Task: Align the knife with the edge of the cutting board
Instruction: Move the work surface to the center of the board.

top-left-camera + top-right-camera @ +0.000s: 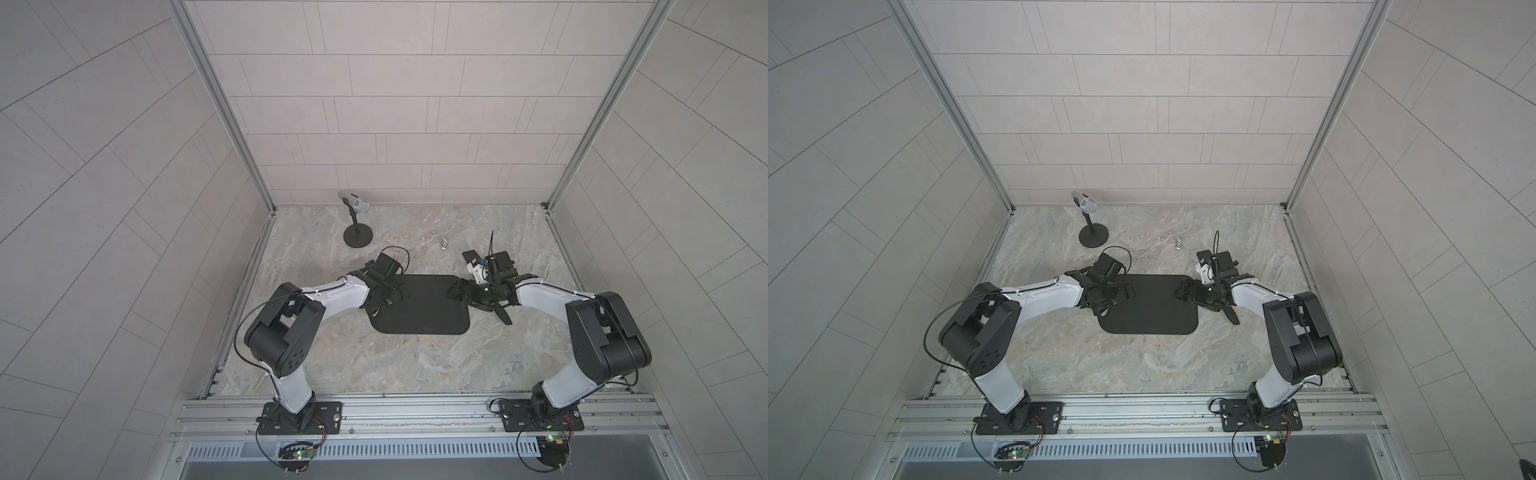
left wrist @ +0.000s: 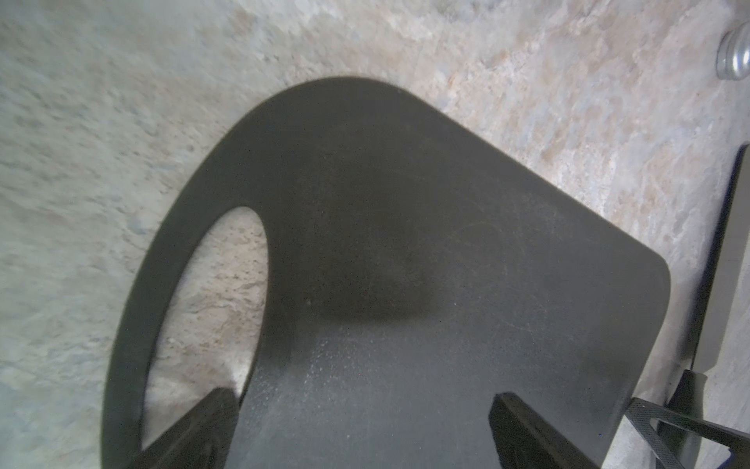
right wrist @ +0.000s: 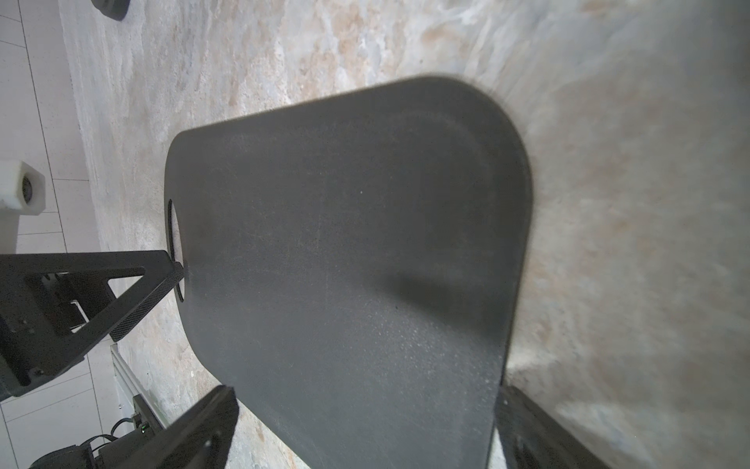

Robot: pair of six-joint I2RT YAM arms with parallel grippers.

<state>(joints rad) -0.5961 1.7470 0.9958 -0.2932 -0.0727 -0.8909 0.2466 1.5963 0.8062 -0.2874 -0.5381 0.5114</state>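
The two pincers face each other across the board [image 1: 419, 307] [image 1: 1148, 307], one at each short end.

The left pincer [image 1: 392, 293] [image 1: 1121, 293] [image 2: 363, 394] is released. In its wrist view the fingers [image 2: 195, 434] stand wide apart with nothing gripped. One is at the end of the oval hole and its partner is over the bare black board [image 2: 406, 203].

The right pincer [image 1: 455, 291] [image 1: 1183, 291] [image 3: 367, 387] is released too, its fingers spread just as wide. The board [image 3: 345, 203] shows between them at its plain end. I cannot tell whether either finger touches it.

The knife [image 2: 732, 251] lies flat on the table [image 1: 415, 374], just past the board's short edge on the right pincer's side. It runs roughly along that edge but apart from it, with a strip of table between. Its handle end sits next to a finger [image 2: 643, 426] of the right pincer. The blade leads away from that finger and out of the picture. In both top views I can make the knife out in part against the right pincer.

From the right wrist, a finger [image 3: 140, 302] of the left pincer has its tip at the rim of the hole.

A mic [image 1: 358, 237] stands beyond the left pincer, well apart from it, near the back wall. A small silver piece [image 1: 444, 243] [image 2: 734, 52] lies farther back than both pincers, nearer the right one and apart from the board.
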